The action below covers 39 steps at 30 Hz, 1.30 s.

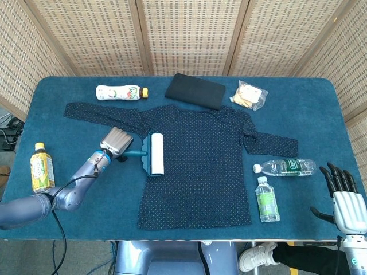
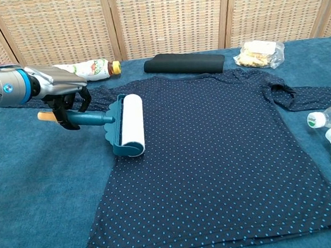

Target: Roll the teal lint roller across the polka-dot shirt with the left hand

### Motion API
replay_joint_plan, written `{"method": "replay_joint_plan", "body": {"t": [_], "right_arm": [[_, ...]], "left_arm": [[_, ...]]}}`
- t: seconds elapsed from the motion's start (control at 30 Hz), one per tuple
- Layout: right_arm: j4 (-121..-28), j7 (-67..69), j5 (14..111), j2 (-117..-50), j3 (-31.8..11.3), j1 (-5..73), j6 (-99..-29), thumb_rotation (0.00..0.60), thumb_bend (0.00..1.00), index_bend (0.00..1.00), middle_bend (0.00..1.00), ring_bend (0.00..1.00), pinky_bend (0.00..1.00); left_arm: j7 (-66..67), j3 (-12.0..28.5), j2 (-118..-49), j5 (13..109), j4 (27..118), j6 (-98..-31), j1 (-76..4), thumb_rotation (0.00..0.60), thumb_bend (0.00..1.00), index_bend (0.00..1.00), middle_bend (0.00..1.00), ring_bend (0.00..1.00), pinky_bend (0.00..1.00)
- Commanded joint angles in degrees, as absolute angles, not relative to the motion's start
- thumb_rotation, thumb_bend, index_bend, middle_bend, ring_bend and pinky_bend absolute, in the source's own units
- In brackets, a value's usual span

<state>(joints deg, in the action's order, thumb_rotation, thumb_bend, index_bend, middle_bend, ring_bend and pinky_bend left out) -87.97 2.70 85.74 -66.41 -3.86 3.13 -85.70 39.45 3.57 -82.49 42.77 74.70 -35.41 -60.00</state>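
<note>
Left hand (image 2: 59, 90) grips the teal lint roller (image 2: 122, 126) by its handle, fingers (image 2: 70, 107) curled round it, at the left side of the polka-dot shirt (image 2: 215, 154). The white roll lies on the shirt's left edge, just below the left sleeve; looks like it's touching the fabric, but can't be sure from these angles. Shirt is spread flat mid-tabletop (image 1: 74, 206). Right hand (image 1: 343, 197) sits at the near right corner, above the tabletop, holding nothing w/ fingers apart. Far side: a white bottle (image 1: 120, 92) lying down, a black folded cloth (image 1: 195, 90), a snack bag (image 1: 248, 95). Two water bottles (image 1: 285, 167) lie right of the shirt; a tea bottle (image 1: 41, 169) lies at far left.
</note>
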Motion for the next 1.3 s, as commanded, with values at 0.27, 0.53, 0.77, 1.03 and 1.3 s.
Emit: {"method": "replay_joint_plan", "body": {"t": [0.27, 0.53, 0.77, 1.03, 1.3], "right_arm": [[-87.5, 3.0, 85.3, -66.7, -3.8, 3.3, -84.8, 0.600, 0.09, 0.00, 0.00, 0.00, 0.00], [-87.0, 3.7, 84.8, -66.8, -3.8, 3.5, -84.2, 0.600, 0.09, 0.00, 0.00, 0.00, 0.00], [-86.8, 4.9, 84.3, -66.5, -4.1, 3.6, -83.8, 0.600, 0.09, 0.00, 0.00, 0.00, 0.00], [-86.8, 5.6, 84.2, -66.3, -4.1, 3.6, -83.8, 0.600, 0.09, 0.00, 0.00, 0.00, 0.00], [-87.1, 5.6, 84.8, -66.2, -4.0, 3.5, -84.1, 0.600, 0.09, 0.00, 0.00, 0.00, 0.00]], "left_arm": [[39.9, 1.7, -86.1, 40.1, 71.6, -33.8, -63.9, 0.600, 0.70, 0.90, 0.91, 0.76, 0.69], [41.6, 1.0, -89.5, 36.2, 69.1, -33.3, -68.0, 0.600, 0.70, 0.90, 0.91, 0.76, 0.69], [45.8, 0.6, -94.1, 28.6, 66.6, -33.5, -74.4, 0.600, 0.70, 0.90, 0.91, 0.76, 0.69], [49.8, 0.1, -96.7, 20.9, 67.5, -36.3, -79.5, 0.600, 0.70, 0.90, 0.90, 0.76, 0.70], [51.1, -2.2, -94.6, 18.8, 71.1, -39.1, -80.2, 0.600, 0.70, 0.90, 0.90, 0.76, 0.69]]}}
